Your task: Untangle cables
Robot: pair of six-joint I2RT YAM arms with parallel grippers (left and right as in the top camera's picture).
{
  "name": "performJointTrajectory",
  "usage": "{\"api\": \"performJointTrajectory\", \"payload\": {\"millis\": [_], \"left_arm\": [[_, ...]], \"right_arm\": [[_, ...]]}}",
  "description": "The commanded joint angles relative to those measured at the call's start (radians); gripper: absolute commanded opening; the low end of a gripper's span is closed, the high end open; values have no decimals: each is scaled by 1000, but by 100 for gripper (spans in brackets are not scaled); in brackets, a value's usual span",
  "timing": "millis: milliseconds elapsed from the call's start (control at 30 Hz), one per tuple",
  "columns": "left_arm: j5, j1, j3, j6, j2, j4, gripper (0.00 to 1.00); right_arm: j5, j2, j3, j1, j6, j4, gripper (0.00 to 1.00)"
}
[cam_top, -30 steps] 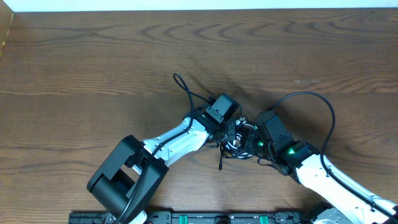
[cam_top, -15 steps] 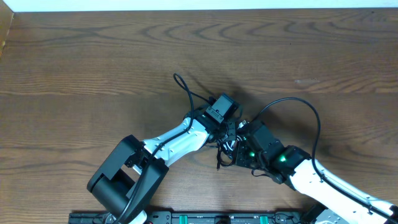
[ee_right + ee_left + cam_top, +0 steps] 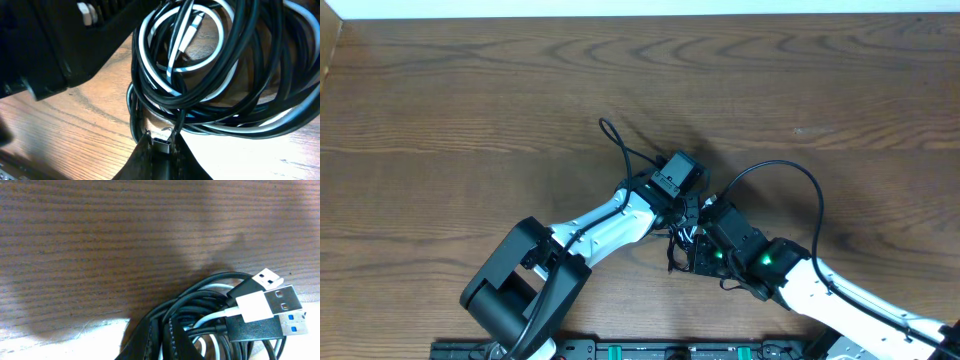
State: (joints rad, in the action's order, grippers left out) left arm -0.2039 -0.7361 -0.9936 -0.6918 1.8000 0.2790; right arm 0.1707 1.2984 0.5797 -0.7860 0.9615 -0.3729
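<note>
My left tool [image 3: 162,339] is pinched nearly closed on strands of the black cable [image 3: 250,30]. My right tool [image 3: 161,147] is clamped on a strand of the black cable at the edge of the coil. The black cable and the white cable [image 3: 255,306] lie looped together on the counter [image 3: 470,100] between both tools.

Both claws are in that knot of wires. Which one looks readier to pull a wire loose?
Right, probably: the right gripper pinches one black cable strand, free to pull; the left gripper sits against the bundle.
</note>
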Motion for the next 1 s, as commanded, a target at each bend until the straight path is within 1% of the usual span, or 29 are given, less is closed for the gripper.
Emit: {"api": "performJointTrajectory", "payload": {"millis": [0,133,167,267,367,433,500,533,567,600,733,833,967], "left_arm": [[22,-1,6,-2,34,-1,8],[22,-1,6,-2,34,-1,8],[22,-1,6,-2,34,-1,8],[22,-1,6,-2,34,-1,8],[22,-1,6,-2,34,0,8],[21,-1,6,-2,34,-1,8],[22,-1,6,-2,34,-1,8],[21,-1,6,-2,34,-1,8],[21,-1,6,-2,34,-1,8],[21,-1,6,-2,34,-1,8],[22,-1,6,-2,34,-1,8],[22,-1,6,-2,34,-1,8],[22,-1,6,-2,34,-2,8]], "right_arm": [[30,11,12,-14,14,-6,8],[3,11,12,-2,14,7,12],[2,11,12,11,14,21,15],[20,10,12,47,14,48,18],[23,10,12,83,3,51,30],[23,10,12,102,-13,51,33],[23,10,12,117,-16,53,33],[23,10,12,125,-16,56,31],[23,10,12,131,-16,60,27],[23,10,12,135,-16,64,20],[51,10,12,137,-16,65,4],[68,10,12,137,-16,53,1],[67,11,12,130,3,20,1]]}}
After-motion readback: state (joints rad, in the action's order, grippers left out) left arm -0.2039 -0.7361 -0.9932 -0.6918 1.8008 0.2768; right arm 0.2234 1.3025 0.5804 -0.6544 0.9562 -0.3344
